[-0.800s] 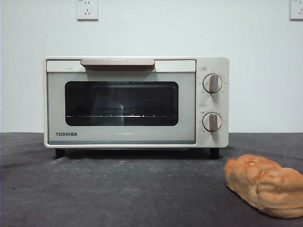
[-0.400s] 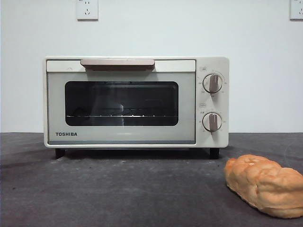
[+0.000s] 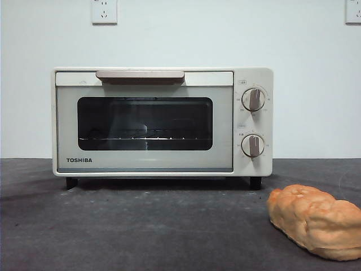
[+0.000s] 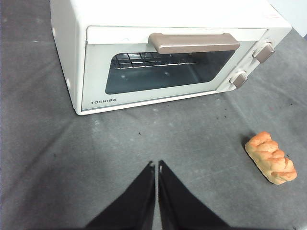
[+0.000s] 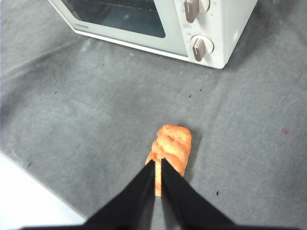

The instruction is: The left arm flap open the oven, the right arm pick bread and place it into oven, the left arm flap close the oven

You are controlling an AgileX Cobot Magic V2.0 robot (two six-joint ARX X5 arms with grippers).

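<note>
Left gripper (image 4: 156, 165) jaws pressed together, empty, above bare table (image 4: 57, 158) in front of the oven (image 4: 163, 52). Right gripper (image 5: 158, 163) jaws nearly closed, empty, hovering over the bread (image 5: 171, 148). Bread lies on table, front-right of oven, apart from it. Oven door shut, handle (image 3: 140, 75) on top edge.

The bread (image 3: 316, 221) runs off the right edge of the front view and is partly covered by the right gripper (image 5: 158, 164) in the lower middle of the right wrist view, where the oven (image 5: 192, 28) is cropped by the top edge.
</note>
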